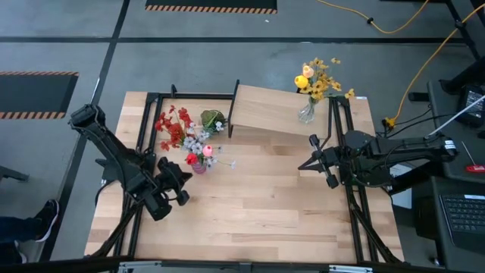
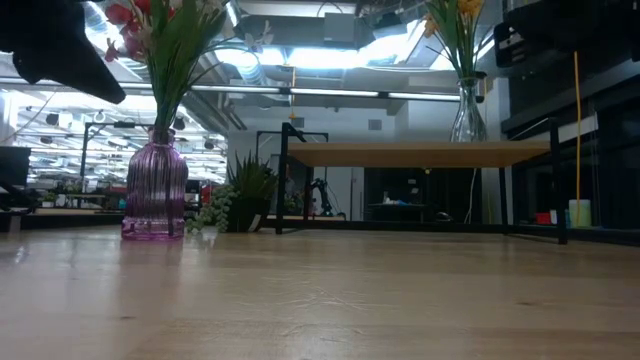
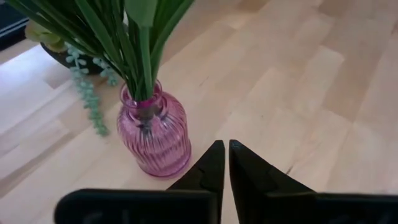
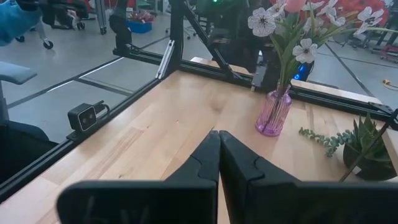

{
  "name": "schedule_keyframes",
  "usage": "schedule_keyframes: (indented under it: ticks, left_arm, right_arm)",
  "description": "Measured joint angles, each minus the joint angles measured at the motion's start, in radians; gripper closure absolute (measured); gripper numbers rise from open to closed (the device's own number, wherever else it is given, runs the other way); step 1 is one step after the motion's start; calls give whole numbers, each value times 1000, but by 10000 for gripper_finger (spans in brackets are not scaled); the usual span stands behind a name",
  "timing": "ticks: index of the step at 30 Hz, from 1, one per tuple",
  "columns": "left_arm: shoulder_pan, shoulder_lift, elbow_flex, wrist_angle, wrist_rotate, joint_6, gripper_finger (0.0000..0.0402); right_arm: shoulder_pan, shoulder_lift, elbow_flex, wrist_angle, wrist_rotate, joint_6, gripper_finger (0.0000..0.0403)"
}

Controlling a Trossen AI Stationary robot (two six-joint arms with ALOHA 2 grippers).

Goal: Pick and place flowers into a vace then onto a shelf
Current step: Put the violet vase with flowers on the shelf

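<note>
Two vases of flowers stand in our view: a pink ribbed vase (image 1: 199, 167) on the pale wood table (image 1: 250, 220) with red, white and pink flowers (image 1: 180, 133) rising from it, and a clear glass vase (image 1: 306, 114) of yellow flowers (image 1: 318, 78) already up on the shelf (image 1: 265, 114), near its right end. We see the shelf as a light board on thin black legs at the far side of the table, and a small dark pot with a green leafy plant (image 1: 213, 119) sits on the table between the pink vase and the shelf. The left gripper (image 1: 182, 179) hangs just beside the pink vase, fingers pressed together and holding nothing. The right gripper (image 1: 312, 158) hovers over bare tabletop in front of the shelf, also closed and empty. Around the table we see grey concrete floor with black lines, striped hazard tape, a yellow cable (image 1: 394, 30), and a keyboard (image 1: 462, 216) at the right edge. Across the table the room opens into a bright workshop under ceiling lights.
</note>
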Motion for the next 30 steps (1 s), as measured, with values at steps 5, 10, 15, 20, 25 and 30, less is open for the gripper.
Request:
schedule_keyframes:
  ticks: [5, 10, 15, 20, 25, 30]
  left_arm:
    - [7, 0, 0, 1, -3, 0, 354]
    - [7, 0, -25, 11, -14, -43, 308]
    - [13, 3, -78, 10, -25, -140, 258]
    - [13, 4, -116, 42, -125, -158, 216]
    - [13, 4, -116, 43, -145, -116, 184]
    - [27, 18, -116, 36, -162, -105, 165]
  right_arm:
    - [0, 0, 0, -1, 0, 1, 393]
    - [0, 0, 0, -1, 1, 1, 387]
    - [0, 0, 0, -1, 1, 1, 387]
    - [0, 0, 0, -1, 1, 1, 386]
    - [0, 0, 0, -1, 1, 1, 386]
    - [0, 0, 0, -1, 1, 1, 386]
